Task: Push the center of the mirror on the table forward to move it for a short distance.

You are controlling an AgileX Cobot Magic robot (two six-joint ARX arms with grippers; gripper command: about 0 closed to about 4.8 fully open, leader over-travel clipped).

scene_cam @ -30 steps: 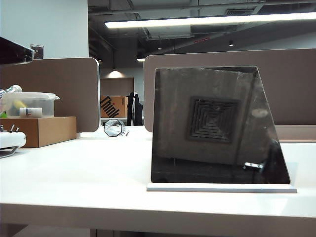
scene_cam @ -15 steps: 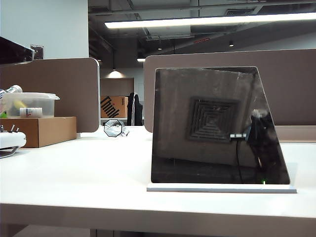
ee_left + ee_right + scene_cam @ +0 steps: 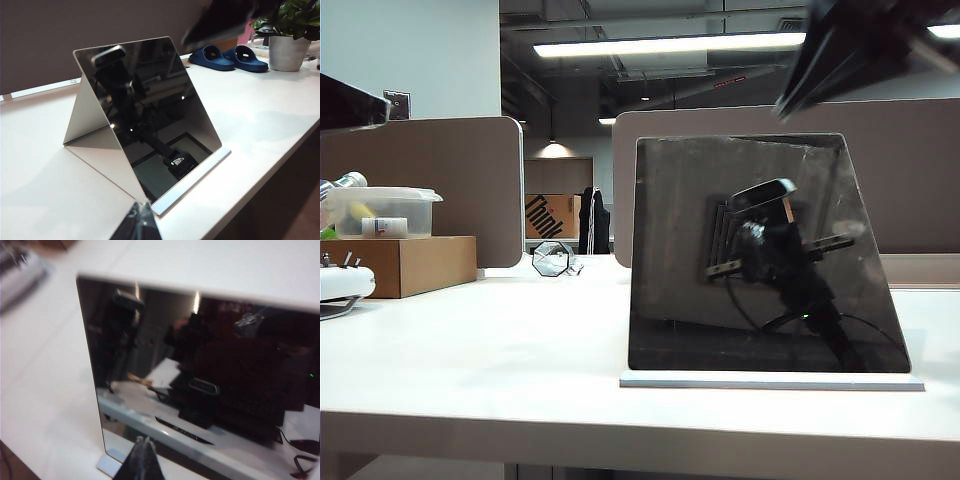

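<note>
The white worktop (image 3: 470,350) carries the mirror (image 3: 760,260), which stands near the front edge on the right half of the exterior view, its dark panel leaning back on a thin white base (image 3: 770,381). An arm and its camera show as a reflection in the glass. Behind the worktop stand brown partitions (image 3: 430,180), and at the far left a cardboard box (image 3: 405,262) holds a clear plastic container (image 3: 380,210).

The right gripper (image 3: 143,460) hangs above the mirror's top edge, high on the right of the exterior view, its fingers pressed together into a point and apart from the glass. The left gripper (image 3: 137,225) is held up at the left edge of the exterior view, well away from the mirror; only a dark tip shows, so I cannot tell its finger state.
</note>
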